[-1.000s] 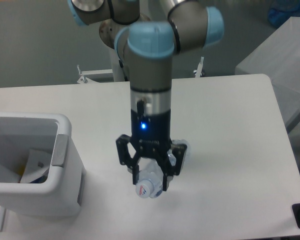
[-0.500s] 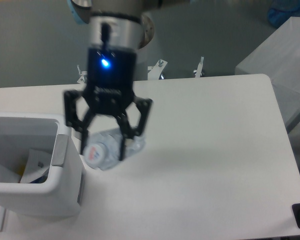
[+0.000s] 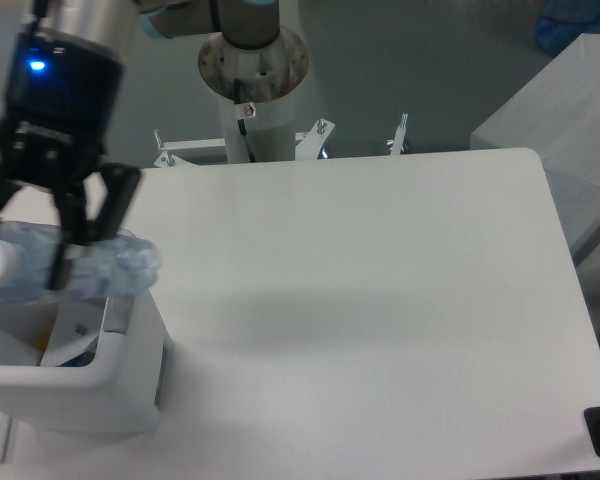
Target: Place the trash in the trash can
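Gripper (image 3: 55,255) is clamping the crushed bottle (image 3: 70,268) across its middle, fingers (image 3: 102,215) closed down onto the plastic, bottle lying sideways with its white cap end pointing left. 1 second ago this same grip was down at the middle of the table (image 3: 380,300), well right of the trash can (image 3: 90,385); now the arm is carrying the load up and left, and the bottle is hanging over the can's opening, just above the rim. Transport is looking nearly done; release is likely the next step. Inside the can, 1 pale crumpled item with a yellowish scrap is lying (image 3: 60,340), possibly the wrapper, too unclear to say.
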### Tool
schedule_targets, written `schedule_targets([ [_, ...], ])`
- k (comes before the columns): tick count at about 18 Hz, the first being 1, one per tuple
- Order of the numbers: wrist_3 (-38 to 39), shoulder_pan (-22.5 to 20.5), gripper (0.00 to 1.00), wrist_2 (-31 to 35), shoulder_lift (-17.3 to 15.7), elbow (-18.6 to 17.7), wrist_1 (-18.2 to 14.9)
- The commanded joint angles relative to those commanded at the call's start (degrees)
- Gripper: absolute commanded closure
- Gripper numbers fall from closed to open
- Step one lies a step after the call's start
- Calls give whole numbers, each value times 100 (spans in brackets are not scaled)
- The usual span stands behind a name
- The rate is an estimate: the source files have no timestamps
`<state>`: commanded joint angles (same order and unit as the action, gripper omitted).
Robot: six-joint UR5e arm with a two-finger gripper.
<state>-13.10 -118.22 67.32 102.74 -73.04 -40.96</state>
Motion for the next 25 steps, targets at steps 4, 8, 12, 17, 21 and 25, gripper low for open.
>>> schedule_targets([
  [4,0,255,42,-44,176,-18,9],
  [8,0,353,36,-70,334,-88,9],
  [12,0,353,0,-79,361,-167,9],
  [17,18,151,0,-79,317,-264,9],
  [21,-78,-340,0,-62,220,-229,9],
  [25,-701,-763,0,279,106,-439,-35],
])
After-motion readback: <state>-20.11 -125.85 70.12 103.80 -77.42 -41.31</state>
